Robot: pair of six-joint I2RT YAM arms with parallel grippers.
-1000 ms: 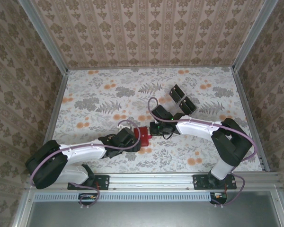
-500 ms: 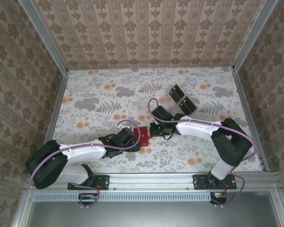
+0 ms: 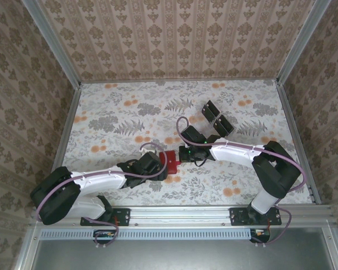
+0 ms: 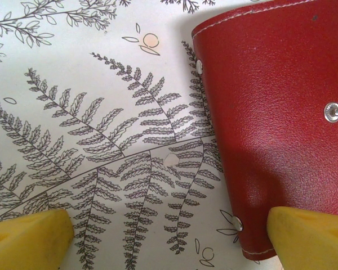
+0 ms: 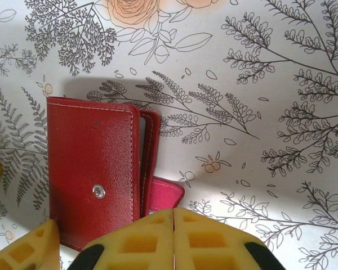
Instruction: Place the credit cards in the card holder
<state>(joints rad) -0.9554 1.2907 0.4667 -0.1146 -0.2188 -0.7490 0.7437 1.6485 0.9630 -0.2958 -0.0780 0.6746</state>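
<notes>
The red card holder [image 3: 170,161] lies mid-table between both grippers. In the left wrist view the card holder [image 4: 270,112] shows its stitched outer face and a snap stud. My left gripper [image 4: 169,239] stands open, its right finger [image 4: 310,233] at the holder's near corner and its left finger on bare cloth. My right gripper [image 5: 173,216] is shut, pads pressed together just above the holder's pink snap tab [image 5: 166,194]. The holder [image 5: 93,163] is slightly agape along its right edge. Two dark blocks [image 3: 217,118] lie at the back right.
The flowered tablecloth [image 3: 118,112] covers the table, with patterned walls on three sides. The arms' bases sit on the metal rail [image 3: 180,216] at the near edge. Both forearms reach toward the middle.
The right gripper's jaws have come fully together over the holder's tab. Both arms and the card holder have barely moved.
</notes>
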